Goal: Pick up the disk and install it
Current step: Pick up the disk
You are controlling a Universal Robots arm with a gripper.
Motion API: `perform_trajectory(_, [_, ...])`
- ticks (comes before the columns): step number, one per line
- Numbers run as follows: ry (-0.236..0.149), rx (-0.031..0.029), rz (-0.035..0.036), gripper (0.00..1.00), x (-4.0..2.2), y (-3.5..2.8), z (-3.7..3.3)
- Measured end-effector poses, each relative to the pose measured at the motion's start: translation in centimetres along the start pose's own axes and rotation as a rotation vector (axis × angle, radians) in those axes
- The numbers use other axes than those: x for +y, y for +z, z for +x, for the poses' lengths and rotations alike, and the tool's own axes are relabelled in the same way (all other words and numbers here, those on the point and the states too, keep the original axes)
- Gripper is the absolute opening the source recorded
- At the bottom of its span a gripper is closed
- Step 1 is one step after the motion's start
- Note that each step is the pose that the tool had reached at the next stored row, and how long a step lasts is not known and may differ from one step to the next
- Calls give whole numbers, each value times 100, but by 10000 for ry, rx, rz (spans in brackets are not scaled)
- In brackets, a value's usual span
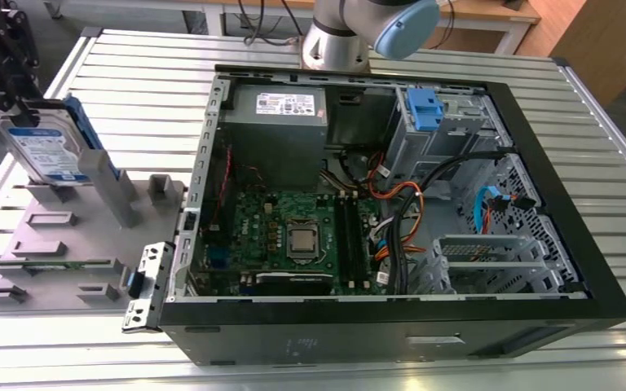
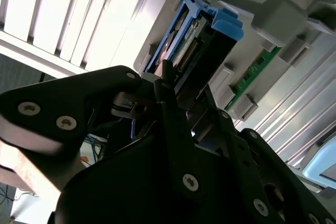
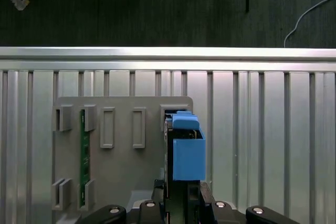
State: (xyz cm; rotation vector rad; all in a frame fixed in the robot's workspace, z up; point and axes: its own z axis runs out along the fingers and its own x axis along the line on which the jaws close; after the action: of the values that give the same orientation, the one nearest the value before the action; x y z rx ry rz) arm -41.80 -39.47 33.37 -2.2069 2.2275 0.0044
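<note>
The disk (image 1: pixel 46 155) hangs on edge from the hand, just above its slot in the grey fixture plate (image 1: pixel 63 244), at the exterior view's left. The plate lies on the slatted counter (image 1: pixel 128 65), beside the open computer case (image 1: pixel 574 269). The disk's label faces out and its blue carrier frame (image 3: pixel 186 150) runs along its edges. A tall grey post (image 1: pixel 112 183) stands just beside it. The disk is lifted out of its slot.

The hand (image 1: pixel 17 104) is right at the disk's upper end. In both wrist views the drive's thin edge sits inside the hand. The hand has clamped around the drive.

Handling, as a judgement:
- **Weight and stiffness:** Treat it as stiff and dense for its size. The metal body won't give.
- **Grip surface:** The flat faces look smooth, so a light pinch could let it slide or pivot.
- **Fragility:** Expect it to be shock-sensitive, so avoid knocks against the post or the case walls.
- **Carrier frame:** The blue plastic is the weak part. It is thin, likely flexes, and its tab is no place to grip.
- **Where to hold:** Take it across the two broad metal faces, centred on the width so it hangs straight.
- **Connector:** Keep off what looks like the connector strip (image 2: pixel 185 51) at the end.

A green memory stick (image 3: pixel 82 150) stands in a slot on the same plate, apart from the disk. A bare blue bracket (image 1: pixel 427 106) sits in the case's drive bay, near the grey power supply (image 1: pixel 280 110).
</note>
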Motion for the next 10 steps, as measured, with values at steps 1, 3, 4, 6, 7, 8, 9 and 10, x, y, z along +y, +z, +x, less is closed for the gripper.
perform_trajectory(1, [0, 0, 0, 35, 0, -16, 0])
perform_trajectory(3, [0, 1, -1, 35, 0, -52, 0])
perform_trajectory(4, [0, 0, -1, 35, 0, -71, -1])
perform_trajectory(6, [0, 0, -1, 35, 0, -109, -1])
perform_trajectory(7, [0, 0, 0, 35, 0, -130, -1])
perform_trajectory(8, [0, 0, 0, 35, 0, -151, -1])
perform_trajectory(9, [0, 0, -1, 35, 0, -171, -1])
perform_trajectory(10, [0, 0, 0, 35, 0, -189, -1])
